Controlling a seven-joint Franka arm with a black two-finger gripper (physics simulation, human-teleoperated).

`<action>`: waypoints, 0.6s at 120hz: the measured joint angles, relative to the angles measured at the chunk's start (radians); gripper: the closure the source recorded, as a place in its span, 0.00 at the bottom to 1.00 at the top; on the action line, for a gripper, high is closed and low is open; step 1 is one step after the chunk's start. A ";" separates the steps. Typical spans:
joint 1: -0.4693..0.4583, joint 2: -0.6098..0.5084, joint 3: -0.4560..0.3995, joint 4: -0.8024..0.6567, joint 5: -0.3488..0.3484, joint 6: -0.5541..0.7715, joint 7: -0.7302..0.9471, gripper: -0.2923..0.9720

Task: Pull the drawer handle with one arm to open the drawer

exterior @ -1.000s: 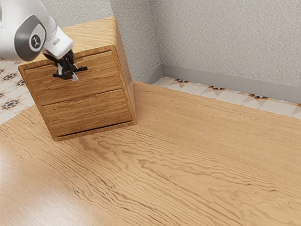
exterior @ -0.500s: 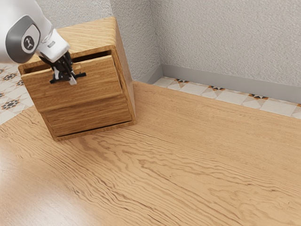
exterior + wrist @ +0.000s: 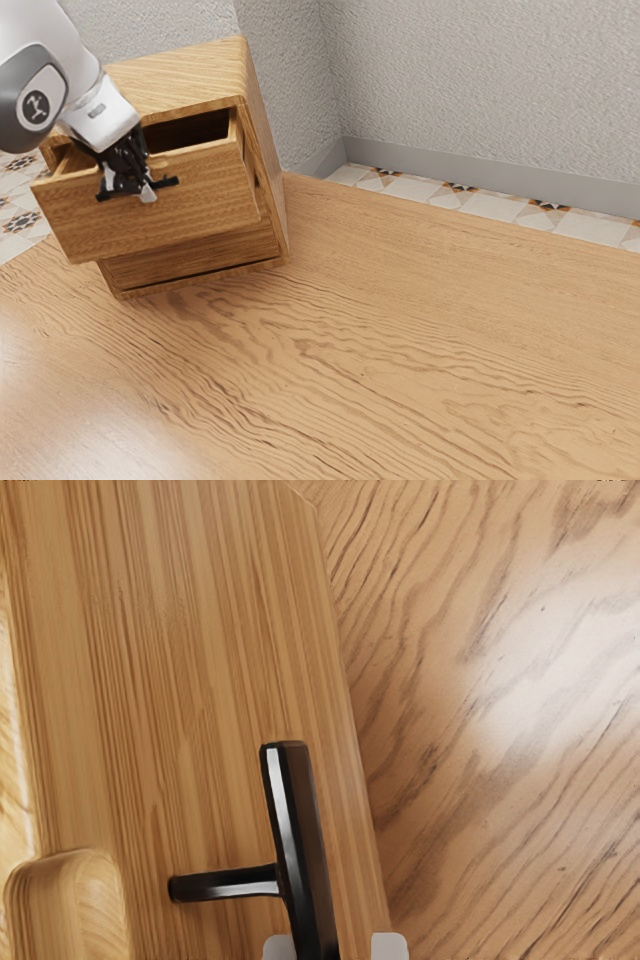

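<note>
Handle (image 3: 166, 184) clamped in pincer (image 3: 127, 184), drawer (image 3: 175, 210) partly open.

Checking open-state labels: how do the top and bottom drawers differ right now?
The top drawer stands out from the cabinet, its dark inside showing; the bottom drawer sits flush. The gripper is shut on the top drawer's black handle; nothing touches the bottom drawer. The top drawer's front overhangs the bottom drawer's upper edge. Both share the same light wood.

A wood-grained counter (image 3: 400, 330) is bounded by a rough grey wall (image 3: 480, 70); patterned floor tiles (image 3: 500, 205) are laid along a grey skirting (image 3: 480, 168).
</note>
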 joint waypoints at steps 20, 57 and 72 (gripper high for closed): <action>-0.006 -0.059 -0.021 -0.064 0.018 -0.018 -0.040 0.85; -0.004 -0.153 -0.069 -0.158 0.024 -0.034 -0.105 0.85; -0.008 -0.193 -0.076 -0.202 0.023 -0.036 -0.129 0.85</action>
